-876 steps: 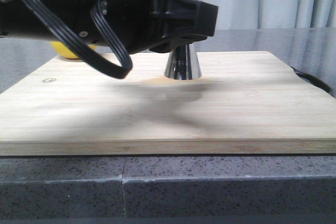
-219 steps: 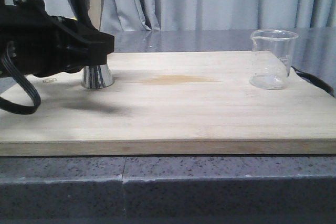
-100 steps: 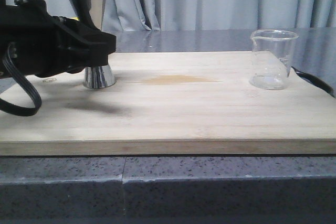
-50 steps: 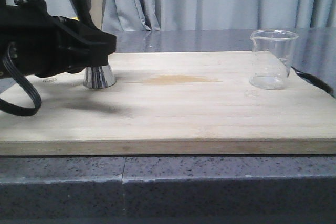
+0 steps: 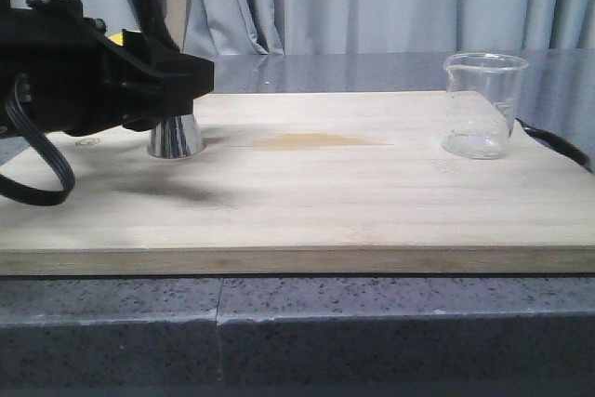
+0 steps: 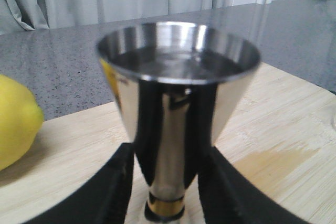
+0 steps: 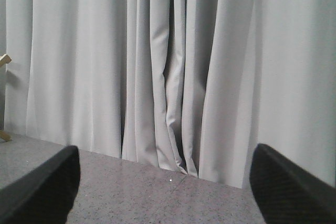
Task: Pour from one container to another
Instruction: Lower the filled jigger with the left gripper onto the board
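Observation:
The steel hourglass jigger [image 5: 160, 8] stands at the back left of the wooden board [image 5: 307, 211], its top leaning slightly left. My left gripper [image 5: 191, 81] reaches in from the left and is opening around it near the narrow waist. In the left wrist view the jigger [image 6: 178, 93] fills the middle, its gold band low between the black fingers [image 6: 113, 190], and its cup looks to hold liquid. The clear glass beaker [image 5: 482, 104] stands upright at the back right of the board, untouched. My right gripper [image 7: 165, 192] is open, holds nothing and faces the curtain.
A yellow lemon [image 6: 16, 119] lies beside the jigger, mostly hidden behind my left arm in the front view. A faint brownish stain [image 5: 316, 141] marks the board's middle. A dark cable [image 5: 553, 141] curves past the board's right edge. The grey stone counter [image 5: 297, 332] runs along the front.
My left gripper has edged to the right over the last second. The jigger's top has shifted right with it while its base stays about where it was. The beaker has not moved.

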### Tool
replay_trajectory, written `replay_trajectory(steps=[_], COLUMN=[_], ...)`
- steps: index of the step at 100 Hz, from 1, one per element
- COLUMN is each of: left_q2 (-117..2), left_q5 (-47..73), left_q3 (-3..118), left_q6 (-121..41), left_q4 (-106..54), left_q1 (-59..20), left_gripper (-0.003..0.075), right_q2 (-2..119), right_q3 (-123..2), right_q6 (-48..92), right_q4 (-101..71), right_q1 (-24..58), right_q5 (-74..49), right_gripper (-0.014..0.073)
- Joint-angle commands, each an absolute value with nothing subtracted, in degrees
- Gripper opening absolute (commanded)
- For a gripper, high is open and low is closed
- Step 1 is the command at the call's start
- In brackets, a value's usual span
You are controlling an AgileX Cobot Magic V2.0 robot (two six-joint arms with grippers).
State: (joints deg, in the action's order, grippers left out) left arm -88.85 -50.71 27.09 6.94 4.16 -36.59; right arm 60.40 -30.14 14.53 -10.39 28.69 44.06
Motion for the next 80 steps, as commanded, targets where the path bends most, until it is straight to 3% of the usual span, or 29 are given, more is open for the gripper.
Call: replay_trajectory(steps=[1,39,80], left_q2=[-87.5,-87.5,-85.8], left_q5=[-56.2,-56.3,-50.6], left_q3=[28.4,28.4,28.4], left_q6=[7.3,7.3,8.3], left_q4=[4.0,2.9,2.5], left_q1=[-36.4,-36.4,-36.4], left_gripper=[0.0375,0.0579,0.0584], right_q2=[59.3,59.3,59.3], right_q3=[-32.1,-32.1,-32.1], right_q6=[14.6,14.6,14.6], right_q4=[-9.4,-9.4,-9.4], right_q1=[28.7,28.7,28.7], right_q5=[48.3,48.3,48.3], right_gripper=[0.0597,0.0597,0.0597])
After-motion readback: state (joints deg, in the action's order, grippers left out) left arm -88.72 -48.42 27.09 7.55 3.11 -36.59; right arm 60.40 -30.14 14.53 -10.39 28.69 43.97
